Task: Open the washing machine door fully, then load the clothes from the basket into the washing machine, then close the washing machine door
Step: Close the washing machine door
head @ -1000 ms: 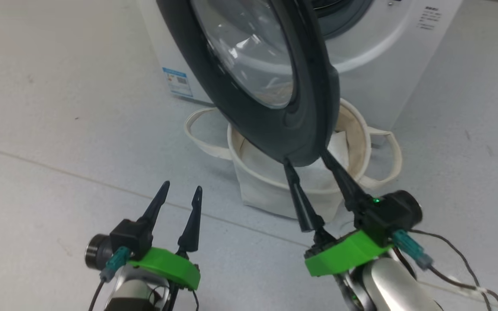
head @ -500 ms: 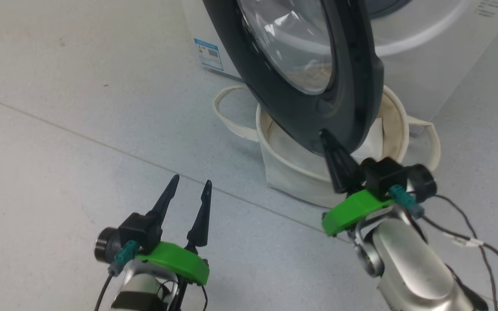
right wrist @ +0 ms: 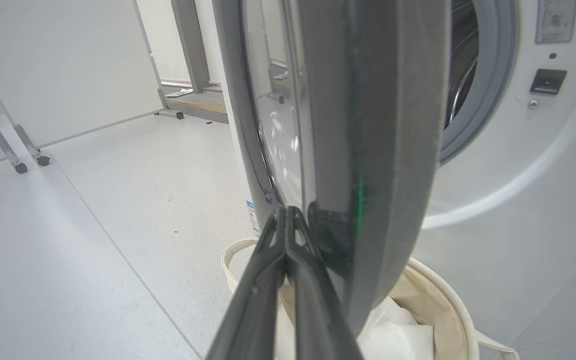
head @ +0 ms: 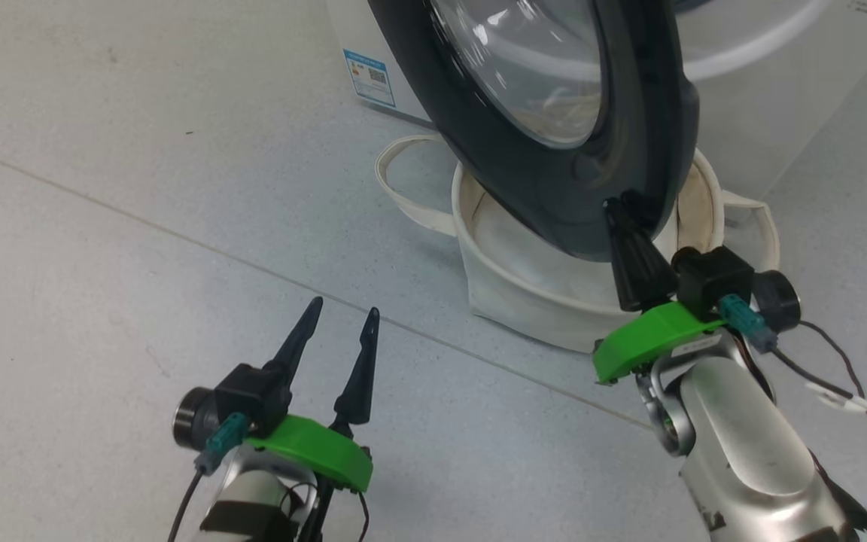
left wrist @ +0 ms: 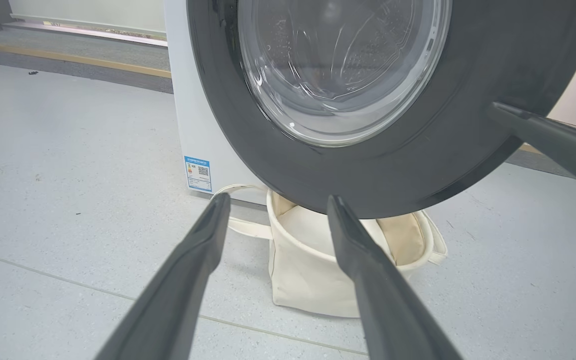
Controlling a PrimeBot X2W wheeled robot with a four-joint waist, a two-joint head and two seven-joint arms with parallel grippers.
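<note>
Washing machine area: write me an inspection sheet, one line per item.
Surface: grey floor, one seam line crossing it.
Washing machine: white, drum opening in view.
Basket: upright at the machine's foot, white sheet inside.
Washing machine door: partly open, hanging over the basket.
Clothes: white cloth in the basket.
Clutter: nothing seen.
Left gripper: open, holding nothing, above the floor.
Right gripper: shut, tips at the door's lower outer rim.
Cables: dark leads trailing from the right wrist.
Surroundings: blue label on the machine; metal frame legs further off.
</note>
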